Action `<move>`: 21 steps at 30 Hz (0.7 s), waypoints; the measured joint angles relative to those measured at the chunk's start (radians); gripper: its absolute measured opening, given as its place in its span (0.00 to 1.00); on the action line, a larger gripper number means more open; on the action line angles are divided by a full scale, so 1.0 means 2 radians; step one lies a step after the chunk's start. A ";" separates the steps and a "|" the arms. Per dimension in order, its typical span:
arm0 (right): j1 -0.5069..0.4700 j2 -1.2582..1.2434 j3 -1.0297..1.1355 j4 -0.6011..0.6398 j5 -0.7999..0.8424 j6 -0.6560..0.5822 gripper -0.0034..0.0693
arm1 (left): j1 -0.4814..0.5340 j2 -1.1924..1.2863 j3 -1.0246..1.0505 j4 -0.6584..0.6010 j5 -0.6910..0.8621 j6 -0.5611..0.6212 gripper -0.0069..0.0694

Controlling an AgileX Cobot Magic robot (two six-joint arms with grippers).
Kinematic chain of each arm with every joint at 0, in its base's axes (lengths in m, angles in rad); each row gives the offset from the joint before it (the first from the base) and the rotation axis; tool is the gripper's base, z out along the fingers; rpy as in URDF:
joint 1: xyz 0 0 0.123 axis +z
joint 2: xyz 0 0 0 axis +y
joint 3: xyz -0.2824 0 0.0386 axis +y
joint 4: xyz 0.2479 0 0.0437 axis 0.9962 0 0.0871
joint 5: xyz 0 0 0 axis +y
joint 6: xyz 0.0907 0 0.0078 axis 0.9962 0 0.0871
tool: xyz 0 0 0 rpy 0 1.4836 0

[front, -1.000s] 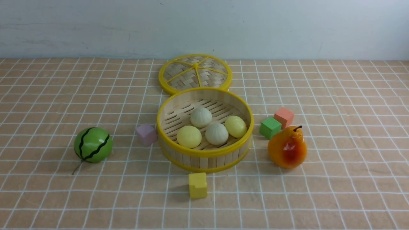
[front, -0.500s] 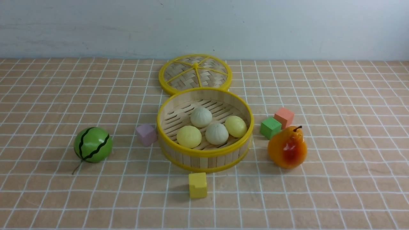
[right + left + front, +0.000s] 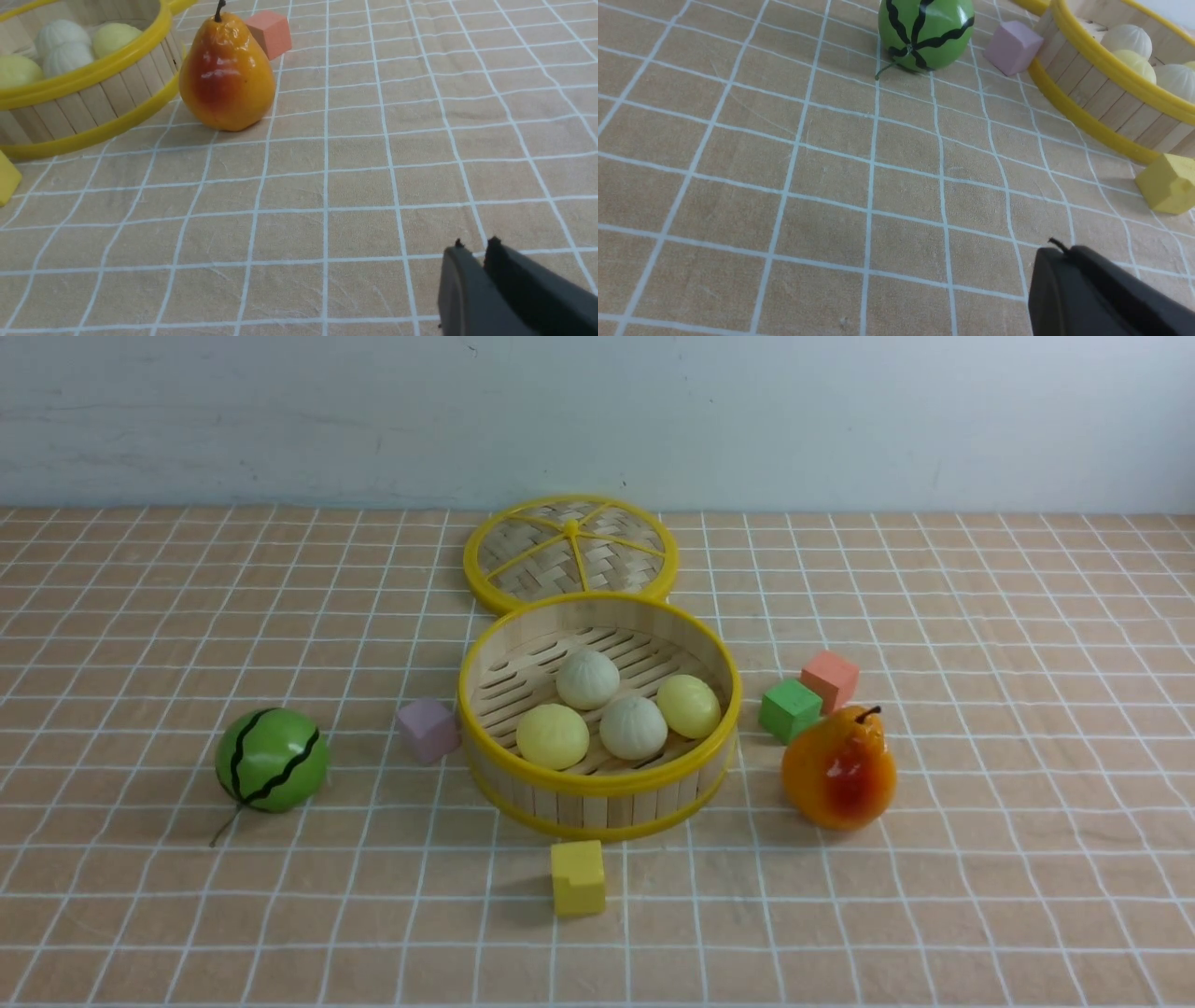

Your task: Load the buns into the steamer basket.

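The steamer basket (image 3: 597, 782) stands at the middle of the checked cloth. Inside it lie the buns: two off-white (image 3: 588, 679) (image 3: 634, 727) and two pale yellow (image 3: 553, 735) (image 3: 689, 706). Neither arm shows in the front view. In the left wrist view my left gripper (image 3: 1057, 249) hangs low over bare cloth, shut and empty, well short of the basket (image 3: 1101, 65). In the right wrist view my right gripper (image 3: 474, 245) is over bare cloth, its tips a narrow gap apart with nothing between them, far from the basket (image 3: 93, 70).
The flat woven lid (image 3: 571, 551) lies behind the basket. A green watermelon ball (image 3: 272, 759) sits left, an orange pear (image 3: 839, 770) right. Small blocks ring the basket: purple (image 3: 428, 729), yellow (image 3: 578, 877), green (image 3: 790, 709), salmon (image 3: 830, 678).
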 joint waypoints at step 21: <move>0.000 0.000 0.000 0.000 0.000 0.000 0.18 | 0.000 0.000 0.000 0.000 0.000 -0.001 0.07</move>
